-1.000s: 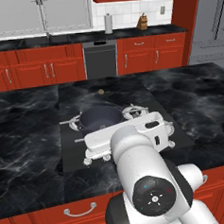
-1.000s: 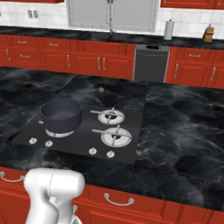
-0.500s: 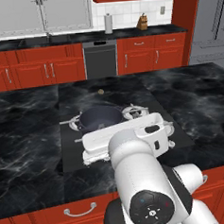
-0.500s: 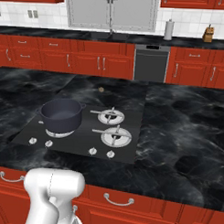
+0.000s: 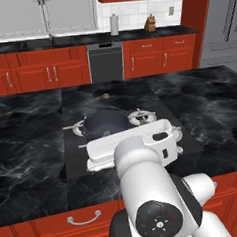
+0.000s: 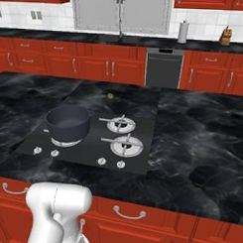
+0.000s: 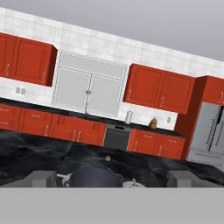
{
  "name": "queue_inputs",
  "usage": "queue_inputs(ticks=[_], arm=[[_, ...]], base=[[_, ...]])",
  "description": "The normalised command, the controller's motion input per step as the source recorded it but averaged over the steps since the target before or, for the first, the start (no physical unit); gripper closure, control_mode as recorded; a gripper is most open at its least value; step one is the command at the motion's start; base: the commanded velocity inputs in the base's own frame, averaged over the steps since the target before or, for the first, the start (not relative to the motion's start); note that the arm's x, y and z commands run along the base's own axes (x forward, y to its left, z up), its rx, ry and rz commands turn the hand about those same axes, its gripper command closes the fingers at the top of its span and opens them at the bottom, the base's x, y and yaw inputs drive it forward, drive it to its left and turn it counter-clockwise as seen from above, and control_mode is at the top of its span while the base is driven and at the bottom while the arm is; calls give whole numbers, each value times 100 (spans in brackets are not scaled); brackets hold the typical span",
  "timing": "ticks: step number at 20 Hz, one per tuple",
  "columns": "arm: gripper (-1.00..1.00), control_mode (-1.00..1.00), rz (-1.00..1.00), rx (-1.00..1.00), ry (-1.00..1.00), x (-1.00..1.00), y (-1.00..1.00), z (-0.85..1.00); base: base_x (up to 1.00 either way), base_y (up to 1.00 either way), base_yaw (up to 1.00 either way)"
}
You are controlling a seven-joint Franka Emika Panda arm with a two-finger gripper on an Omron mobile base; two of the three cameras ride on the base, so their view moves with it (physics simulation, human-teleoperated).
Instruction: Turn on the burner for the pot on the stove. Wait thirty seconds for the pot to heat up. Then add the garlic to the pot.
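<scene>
Two-finger gripper spread fully wide, holding nothing, raised above the near edge of the flat black glass stove and looking level across the kitchen. The round, deep, dark grey-blue metal pot lies just ahead of and below it, on one of the silver-ringed burners. The small silver knobs sit nearer than the pot and lower, so the coming move is judged down and slightly back; the tiny tan-beige garlic bulb lies beyond the pot.

A home kitchen: red cabinets, stove, dishwasher, marble-black counters.
</scene>
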Motion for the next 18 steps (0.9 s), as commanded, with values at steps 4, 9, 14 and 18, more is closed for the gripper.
queue_inputs(ticks=[4, 9, 14, 18], arm=[[-100, 100, 0, 0, 0, 0, 0, 0], [-100, 100, 0, 0, 0, 0, 0, 0], [-100, 100, 0, 0, 0, 0, 0, 0], [-100, 100, 0, 0, 0, 0, 0, 0]], base=[[-17, -58, 0], [2, -99, 0], [1, -100, 0], [0, -100, 0]])
